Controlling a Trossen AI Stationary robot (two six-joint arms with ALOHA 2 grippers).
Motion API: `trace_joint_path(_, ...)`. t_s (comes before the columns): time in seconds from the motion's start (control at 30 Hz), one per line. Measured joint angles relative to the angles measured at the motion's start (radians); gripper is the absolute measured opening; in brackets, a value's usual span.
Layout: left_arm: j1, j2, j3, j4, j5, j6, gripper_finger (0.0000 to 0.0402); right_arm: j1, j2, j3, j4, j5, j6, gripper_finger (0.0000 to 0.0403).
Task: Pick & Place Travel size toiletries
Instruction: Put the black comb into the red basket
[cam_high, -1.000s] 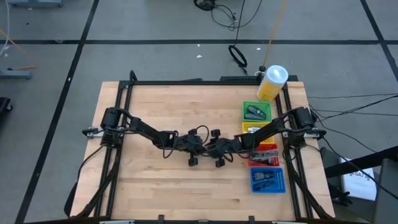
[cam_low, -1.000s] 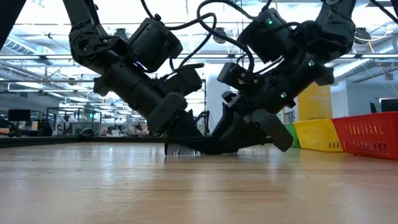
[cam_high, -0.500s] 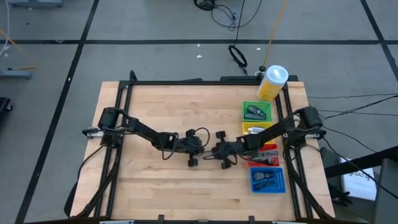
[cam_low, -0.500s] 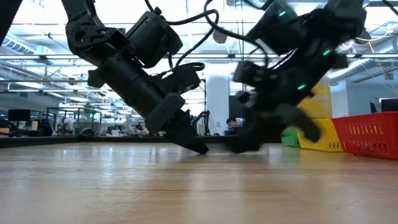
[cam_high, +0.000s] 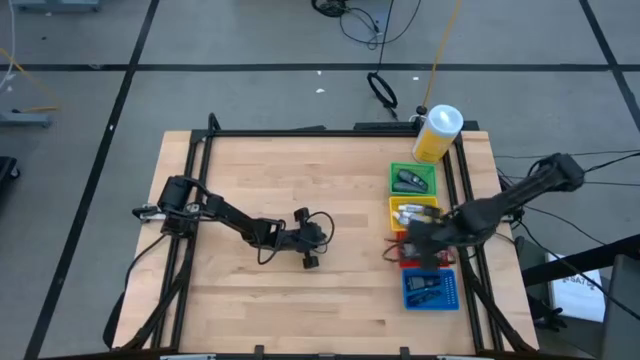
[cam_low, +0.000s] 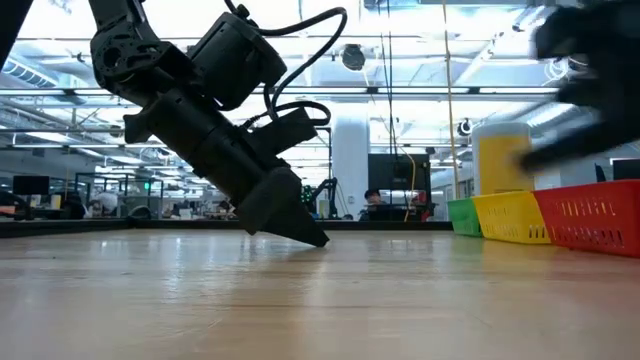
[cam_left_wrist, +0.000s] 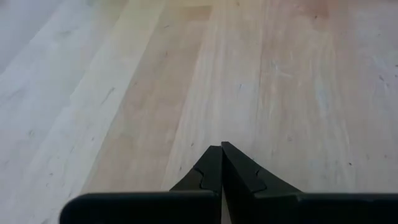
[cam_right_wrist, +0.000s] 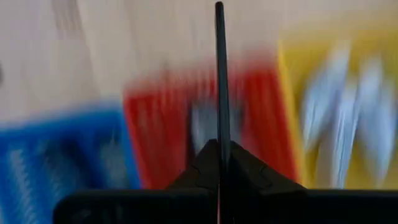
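I am carrying a thin dark comb (cam_right_wrist: 219, 74), clenched edge-on in my right pincer (cam_high: 412, 243), over the red tray (cam_high: 434, 258) for dropping; left pincer (cam_left_wrist: 221, 163) is resting closed, empty.

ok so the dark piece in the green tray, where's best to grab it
Across its narrow width near the middle, coming straight down. The dark piece lies flat and slanted in the green tray, whose walls would likely block a side approach, so turn the fingers square to its long axis. The right gripper, over the red tray, is shut on a thin dark item.
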Motion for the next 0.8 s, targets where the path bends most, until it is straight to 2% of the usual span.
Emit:
trace_joint_path(0.1,0.0,0.0,0.0,0.004,-0.002,0.001,0.0004,0.047,-0.082,0.0,-0.185,-0.132,0.237,0.0006)
trace_joint_path(0.17,0.0,-0.001,0.0,0.005,-0.003,0.001,0.0001,0.07,-0.106,-0.001,-0.264,-0.158,0.325,0.0007)
trace_joint_path(0.23,0.001,-0.002,0.0,0.007,-0.004,0.001,0.0002,0.078,-0.111,-0.014,-0.298,-0.16,0.347,0.0008)
trace_joint_path(0.37,0.001,-0.002,0.0,0.011,-0.005,0.001,0.0009,0.058,-0.083,-0.069,-0.251,-0.171,0.297,0.0008)
trace_joint_path(0.57,0.001,-0.002,0.0,0.012,-0.005,0.001,0.001,-0.006,-0.006,-0.137,-0.037,-0.166,0.134,0.0008)
trace_joint_path(0.7,0.002,-0.002,0.0,0.012,-0.005,0.001,0.001,-0.053,0.024,-0.148,0.048,-0.165,0.079,0.001)
trace_joint_path(0.8,0.002,-0.002,0.001,0.013,-0.005,0.001,0.001,-0.075,0.027,-0.161,0.076,-0.168,0.069,0.0028)
